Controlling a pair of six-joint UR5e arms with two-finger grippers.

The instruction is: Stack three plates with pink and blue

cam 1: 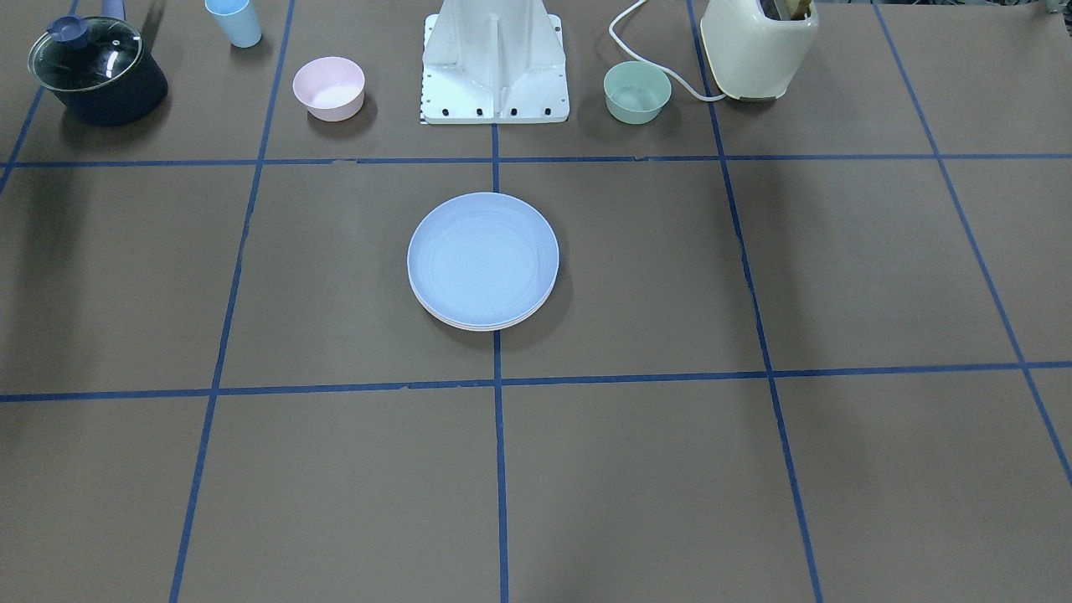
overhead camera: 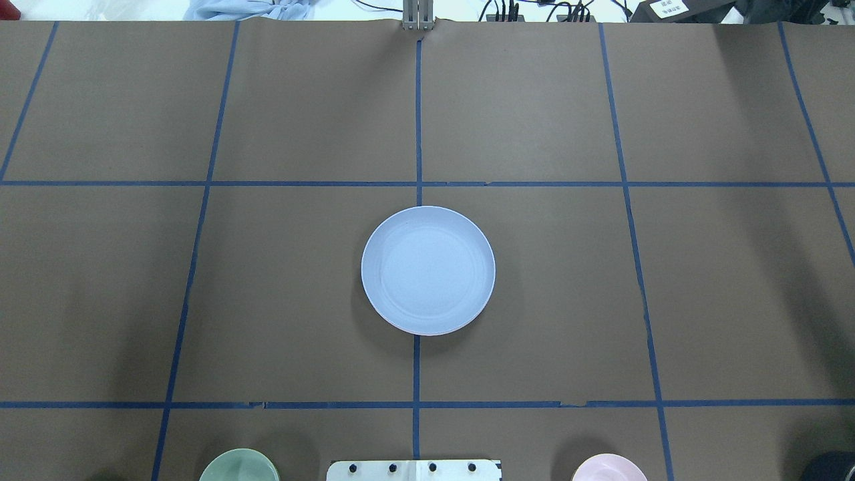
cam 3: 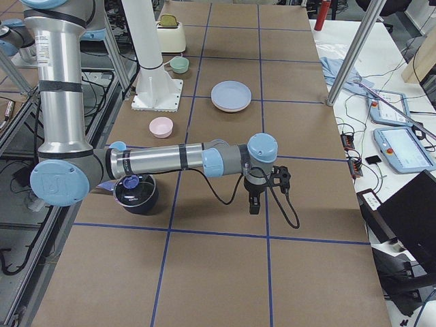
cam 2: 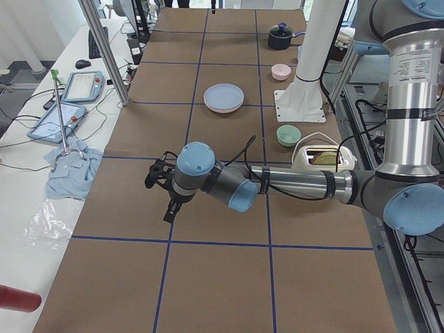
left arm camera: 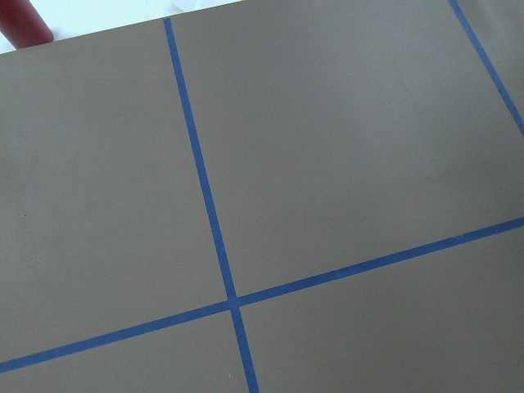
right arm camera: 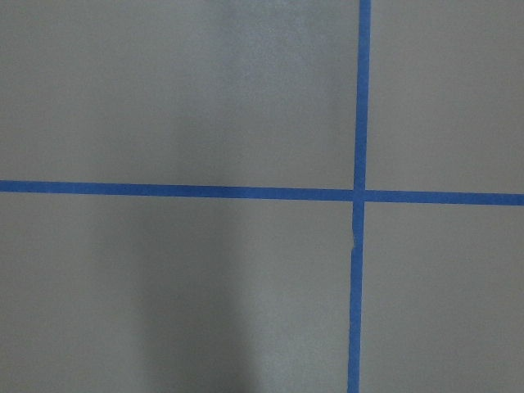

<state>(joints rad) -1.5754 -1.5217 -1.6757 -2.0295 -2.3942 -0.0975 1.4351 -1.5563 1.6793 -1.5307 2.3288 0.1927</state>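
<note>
left gripper (cam 2: 168, 215), right gripper (cam 3: 253, 206) outstretched, seemingly downturned

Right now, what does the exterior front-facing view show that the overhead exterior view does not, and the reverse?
Only front-facing: the blue cup, the cream toaster, and the lower plates edging out under the blue plate. Only overhead: the light-blue cloth and cables beyond the table's far edge. Both: the blue plate at the centre, the pink bowl, the mint-green bowl and the robot's white base.
</note>
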